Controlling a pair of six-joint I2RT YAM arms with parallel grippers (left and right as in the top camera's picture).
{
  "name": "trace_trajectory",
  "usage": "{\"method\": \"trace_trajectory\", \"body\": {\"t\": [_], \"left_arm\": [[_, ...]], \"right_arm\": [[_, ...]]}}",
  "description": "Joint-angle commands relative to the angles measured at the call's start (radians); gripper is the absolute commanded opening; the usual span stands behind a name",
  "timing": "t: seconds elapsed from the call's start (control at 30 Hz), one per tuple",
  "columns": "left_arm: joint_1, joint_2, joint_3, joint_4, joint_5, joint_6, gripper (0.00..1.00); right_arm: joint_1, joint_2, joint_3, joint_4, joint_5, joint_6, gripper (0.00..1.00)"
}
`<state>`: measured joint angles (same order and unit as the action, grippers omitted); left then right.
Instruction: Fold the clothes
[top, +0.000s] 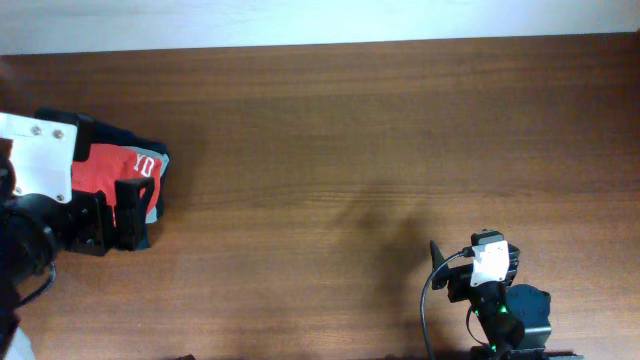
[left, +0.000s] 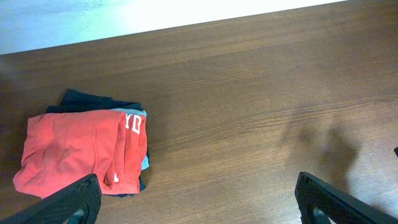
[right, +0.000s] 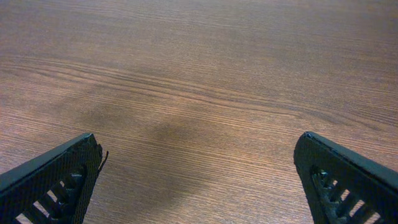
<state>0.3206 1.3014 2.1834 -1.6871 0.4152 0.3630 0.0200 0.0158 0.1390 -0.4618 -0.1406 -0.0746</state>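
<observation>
**Operator:** State the position of the shirt.

**Technician:** The orange-red shirt (left: 68, 146) lies folded on top of a stack at the 9 o'clock edge of the table (left: 261, 93). A navy garment (left: 87, 99) and a grey garment (left: 144, 163) show beneath it. White-looking letters "YD" face up.

**Operator:** State the condition of the grippers.

**Technician:** The left gripper (left: 198, 180) and the right gripper (right: 198, 137) are both spread wide and carry nothing.

**Operator:** Which arm is nearer?

**Technician:** The left. In the overhead view it hangs over the stack and hides part of it. The right gripper sits near 5 o'clock, well apart from the shirt, over bare wood.

**Operator:** Give the bearing from the left fingers.

**Technician:** In the left wrist view the shirt lies toward 10 o'clock from the gap between the fingers. Its near hem appears just beside the finger (left: 68, 202) on that side; the fingers are well above it, not touching. The long axis runs roughly 9 to 3, in line with the opening.

**Operator:** Consequence?

**Technician:** Judgement only: the shirt appears already folded. Any grasp would require the left wrist to shift toward 9 o'clock, then descend.
</observation>
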Motion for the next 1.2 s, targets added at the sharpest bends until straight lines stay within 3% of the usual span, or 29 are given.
{"method": "trace_trajectory", "body": {"t": [0.0,0.33,0.57,0.77,1.17], "left_arm": [[-0.005,-0.002,-0.003,0.0,0.008,-0.003,0.99],[-0.041,-0.008,-0.003,0.005,0.006,0.0,0.99],[-0.204,-0.081,-0.096,0.34,-0.08,0.013,0.99],[-0.308,-0.238,-0.426,0.576,-0.15,0.012,0.99],[-0.312,-0.648,-1.294,1.097,-0.143,-0.06,0.99]], "right_arm": [[-0.007,-0.01,-0.008,0.006,-0.009,0.013,0.98],[-0.007,-0.01,-0.008,0.006,-0.009,0.012,0.98],[-0.007,-0.01,-0.008,0.006,-0.009,0.012,0.98],[-0.007,-0.01,-0.008,0.006,-0.009,0.013,0.99],[-0.007,-0.01,-0.008,0.006,-0.009,0.012,0.99]]}}
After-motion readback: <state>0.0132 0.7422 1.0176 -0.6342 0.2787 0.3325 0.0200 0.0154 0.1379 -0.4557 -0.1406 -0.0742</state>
